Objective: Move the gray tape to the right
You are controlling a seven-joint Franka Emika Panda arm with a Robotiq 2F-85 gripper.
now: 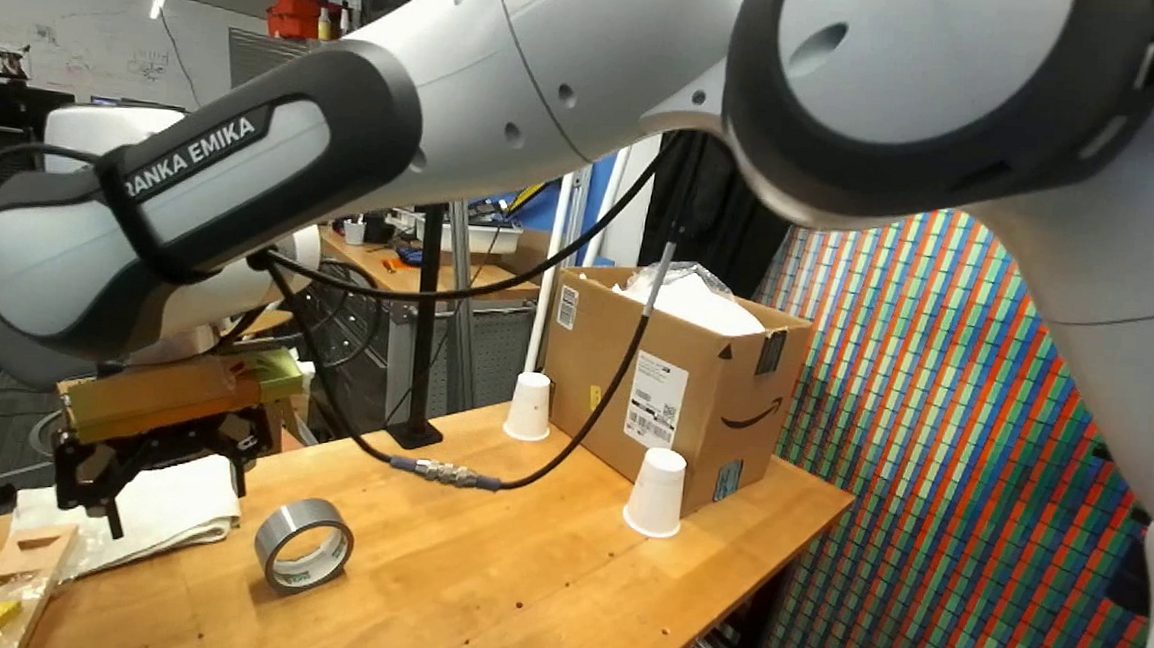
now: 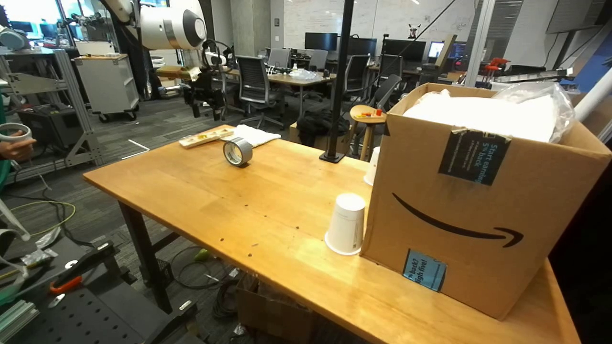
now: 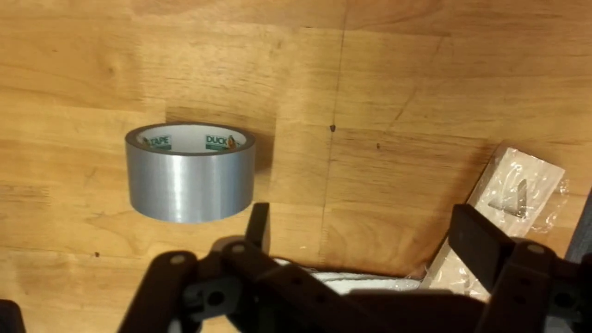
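Now, gray tape [image 3: 190, 180] on table [image 3: 393, 88], below and beside the tool [image 3: 360, 209], fingers [image 3: 478, 238] apart

The floor [image 2: 160, 120] is carpeted in gray. Toward the back, desks [image 2: 306, 82], dark monitors [image 2: 321, 41] and gray chairs [image 2: 256, 79] are seen. A whiteboard [image 1: 105, 10] is marked with faint writing [image 1: 145, 59], and a wooden stool [image 2: 368, 120] is placed near the chairs.

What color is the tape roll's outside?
Shiny silver-gray; the tape roll shows best in the wrist view.
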